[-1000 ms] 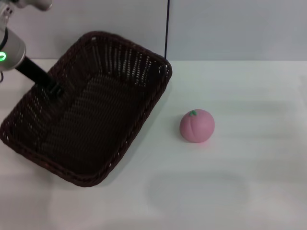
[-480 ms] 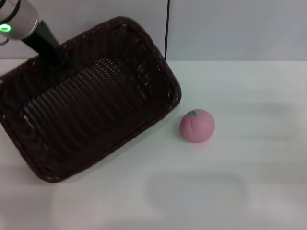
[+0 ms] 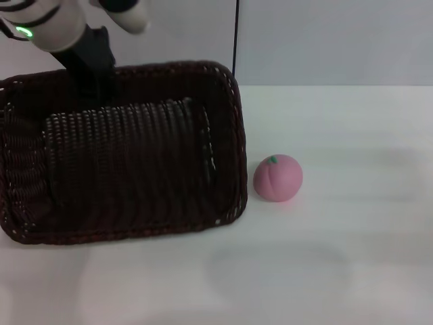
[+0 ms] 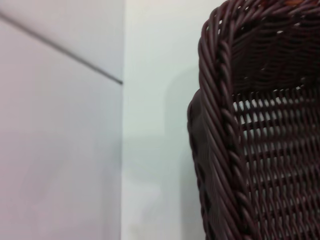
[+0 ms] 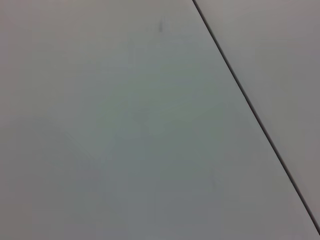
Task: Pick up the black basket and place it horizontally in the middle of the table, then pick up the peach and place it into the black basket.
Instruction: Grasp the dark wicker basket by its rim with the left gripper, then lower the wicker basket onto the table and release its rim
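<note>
Left gripper jaws pinch the basket's far rim; peach just beside it on the surface.

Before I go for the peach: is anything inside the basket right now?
Only woven floor shows inside the basket. The peach sits outside, beside its right end. The left gripper at the far rim hides a small patch there.

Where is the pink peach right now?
In the head view, the peach sits on the white table, just right of the black basket, not touching it.
</note>
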`<state>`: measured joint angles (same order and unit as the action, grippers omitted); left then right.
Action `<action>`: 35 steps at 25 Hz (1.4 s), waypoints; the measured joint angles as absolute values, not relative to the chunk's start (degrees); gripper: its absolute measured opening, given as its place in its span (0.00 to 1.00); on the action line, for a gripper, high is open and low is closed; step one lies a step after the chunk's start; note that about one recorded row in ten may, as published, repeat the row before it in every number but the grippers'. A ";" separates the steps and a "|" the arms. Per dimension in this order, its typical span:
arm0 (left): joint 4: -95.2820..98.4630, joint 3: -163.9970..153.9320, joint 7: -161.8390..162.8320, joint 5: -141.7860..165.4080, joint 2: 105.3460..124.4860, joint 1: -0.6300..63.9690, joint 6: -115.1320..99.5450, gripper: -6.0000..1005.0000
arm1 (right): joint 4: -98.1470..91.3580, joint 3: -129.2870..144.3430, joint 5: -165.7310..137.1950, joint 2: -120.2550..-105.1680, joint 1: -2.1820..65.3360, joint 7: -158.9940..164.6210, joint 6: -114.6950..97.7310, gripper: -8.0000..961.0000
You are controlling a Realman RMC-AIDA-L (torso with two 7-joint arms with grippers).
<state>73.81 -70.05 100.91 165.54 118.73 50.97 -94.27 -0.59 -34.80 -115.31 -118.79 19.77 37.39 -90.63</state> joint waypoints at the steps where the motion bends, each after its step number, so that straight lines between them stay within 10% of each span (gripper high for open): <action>1: 73.81 -70.05 100.91 165.54 118.73 50.97 -94.27 0.15 | -0.59 -34.80 -115.31 -118.81 19.68 37.39 -90.69 0.73; 35: 72.85 -88.12 125.74 155.39 119.18 52.66 -90.00 0.15 | -0.27 -34.28 -115.37 -118.96 19.72 37.52 -89.20 0.73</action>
